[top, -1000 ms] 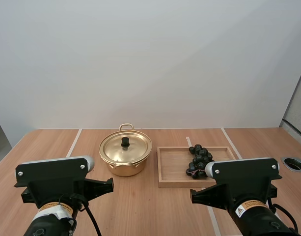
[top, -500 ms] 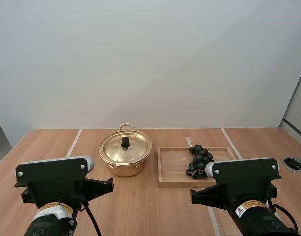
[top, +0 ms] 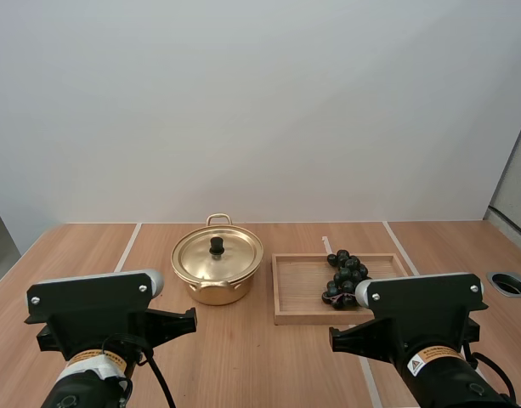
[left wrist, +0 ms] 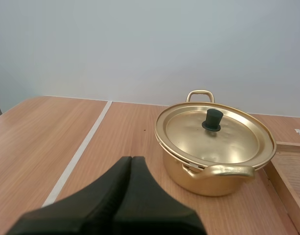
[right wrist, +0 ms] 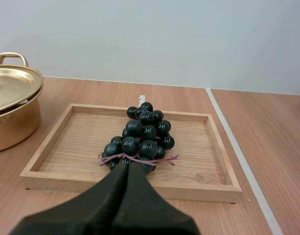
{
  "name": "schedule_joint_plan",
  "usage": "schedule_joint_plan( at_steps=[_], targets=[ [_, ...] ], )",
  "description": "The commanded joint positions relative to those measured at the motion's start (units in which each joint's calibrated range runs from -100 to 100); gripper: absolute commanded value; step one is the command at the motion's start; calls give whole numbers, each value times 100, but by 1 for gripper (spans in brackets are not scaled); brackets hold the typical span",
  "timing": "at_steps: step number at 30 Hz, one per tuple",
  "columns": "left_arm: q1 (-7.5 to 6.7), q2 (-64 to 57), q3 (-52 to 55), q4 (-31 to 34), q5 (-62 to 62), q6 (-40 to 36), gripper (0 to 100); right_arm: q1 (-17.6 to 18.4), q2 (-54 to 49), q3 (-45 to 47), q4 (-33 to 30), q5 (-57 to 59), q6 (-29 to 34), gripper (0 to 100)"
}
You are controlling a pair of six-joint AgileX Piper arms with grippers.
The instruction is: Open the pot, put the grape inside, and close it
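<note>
The left gripper (left wrist: 131,158) is clenched on nothing, its fingers pressed together into one dark wedge above the table (left wrist: 37,132). Beyond it and slightly to the right stands the golden pot (left wrist: 208,178) with its lid (left wrist: 189,132) on. The right gripper (right wrist: 127,164) is likewise clenched and empty, pointing at the bunch of grapes (right wrist: 142,137), which lies in the wooden tray (right wrist: 61,142) just right of the pot.

In the right wrist view the pot (right wrist: 12,117) is cut off by the edge, and the right claw (right wrist: 126,166) covers the near grapes (right wrist: 140,129). The lid (left wrist: 228,139) hides the pot's inside.
</note>
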Motion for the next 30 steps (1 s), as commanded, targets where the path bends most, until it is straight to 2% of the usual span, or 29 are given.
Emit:
schedule_joint_plan(
  at_steps=[1,27,30],
  targets=[
    [3,-33,0,-103,-46,-33,0,7,-41,0,-17,-132,16,0],
    [3,-33,0,-103,-46,-33,0,7,-41,0,13,-149,16,0],
    [3,-33,0,-103,-308,44,0,7,-41,0,-120,-465,16,0]
  ],
)
